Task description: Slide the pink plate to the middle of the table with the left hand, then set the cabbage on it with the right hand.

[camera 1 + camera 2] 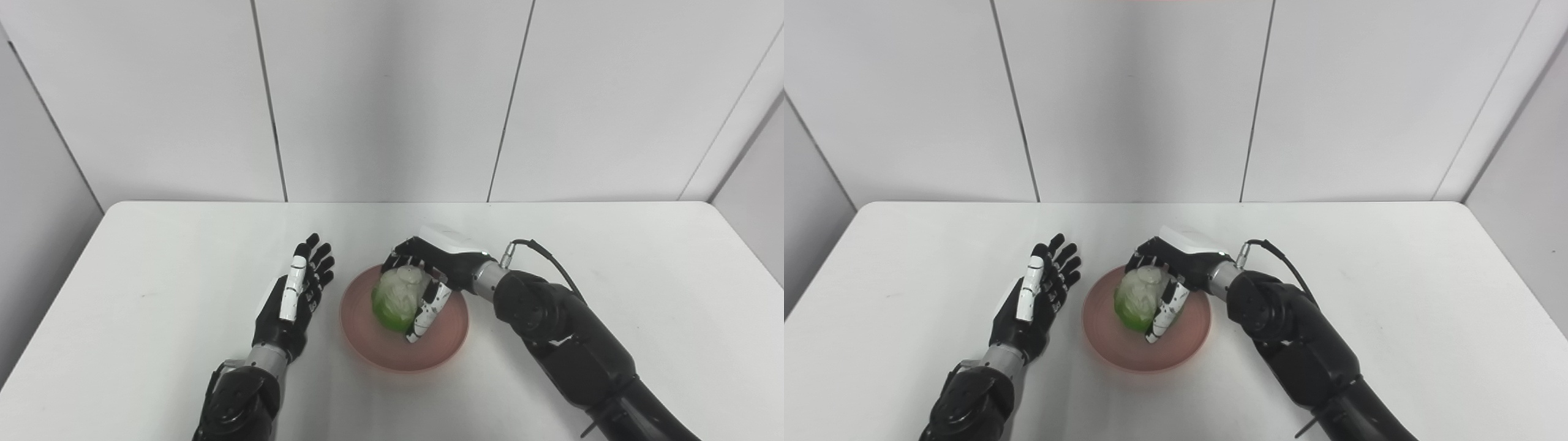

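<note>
Gripping the cabbage (398,299) over the plate (367,343) for release, right hand (429,269); left hand (297,294) waits at nine o'clock, fingers (312,257) spread, released.

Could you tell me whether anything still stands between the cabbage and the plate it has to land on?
Nothing visible does. The right hand is shut on the cabbage, directly over the plate. The left hand is open beside the plate, clear of it.
</note>
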### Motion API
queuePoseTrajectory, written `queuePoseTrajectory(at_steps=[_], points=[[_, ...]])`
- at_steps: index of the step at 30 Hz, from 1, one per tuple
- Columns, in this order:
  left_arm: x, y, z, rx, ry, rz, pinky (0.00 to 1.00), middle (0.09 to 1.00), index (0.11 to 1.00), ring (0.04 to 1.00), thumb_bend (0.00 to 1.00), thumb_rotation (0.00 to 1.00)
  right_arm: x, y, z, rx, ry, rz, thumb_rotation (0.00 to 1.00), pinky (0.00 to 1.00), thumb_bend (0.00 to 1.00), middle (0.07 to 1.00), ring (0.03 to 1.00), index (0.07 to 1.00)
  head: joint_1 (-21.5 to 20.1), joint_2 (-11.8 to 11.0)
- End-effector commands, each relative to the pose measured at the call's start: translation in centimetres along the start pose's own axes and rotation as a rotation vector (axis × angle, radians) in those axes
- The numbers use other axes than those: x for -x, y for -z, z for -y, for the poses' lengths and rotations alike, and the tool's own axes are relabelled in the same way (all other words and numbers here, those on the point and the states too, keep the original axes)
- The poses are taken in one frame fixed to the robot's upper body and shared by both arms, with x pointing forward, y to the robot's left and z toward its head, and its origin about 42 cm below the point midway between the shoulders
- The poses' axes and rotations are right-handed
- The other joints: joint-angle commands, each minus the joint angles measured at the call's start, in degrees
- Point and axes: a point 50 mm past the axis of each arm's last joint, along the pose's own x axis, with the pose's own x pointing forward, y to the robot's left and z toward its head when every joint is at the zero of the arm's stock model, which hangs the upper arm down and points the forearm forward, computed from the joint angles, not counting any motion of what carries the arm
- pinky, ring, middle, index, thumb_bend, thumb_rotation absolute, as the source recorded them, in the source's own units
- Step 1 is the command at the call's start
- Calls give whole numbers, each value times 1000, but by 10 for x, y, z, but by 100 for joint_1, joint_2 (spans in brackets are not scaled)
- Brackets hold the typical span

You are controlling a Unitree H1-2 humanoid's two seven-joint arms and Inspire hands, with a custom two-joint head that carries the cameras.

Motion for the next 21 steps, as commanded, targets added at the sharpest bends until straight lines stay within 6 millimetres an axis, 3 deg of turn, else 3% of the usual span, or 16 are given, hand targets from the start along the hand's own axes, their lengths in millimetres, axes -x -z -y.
queuePoseTrajectory(at_steps=[1, 10, 12, 14, 21], points=[[6, 22, 10, 3, 17, -110, 992, 986, 997, 982, 590, 1000, -3, -13, 21, 45, 47, 44, 0, 439, 527, 491, 489, 484, 5, 3], [5, 21, 9, 6, 19, -112, 988, 986, 998, 983, 601, 1000, -3, -15, 11, 79, 18, 40, 0, 475, 528, 493, 531, 487, 9, 38], [5, 21, 9, 7, 22, -111, 990, 988, 1000, 986, 596, 1000, -2, -17, 10, 89, 4, 31, 109, 497, 520, 590, 561, 492, 9, 38], [5, 20, 9, 9, 23, -110, 984, 990, 1000, 987, 591, 1000, -1, -19, 9, 109, -9, 22, 171, 555, 733, 692, 648, 685, 8, 49], [6, 19, 10, 13, 22, -113, 993, 991, 1000, 990, 589, 1000, 4, -25, 12, 159, -43, 10, 325, 713, 873, 856, 832, 859, -1, 74]])
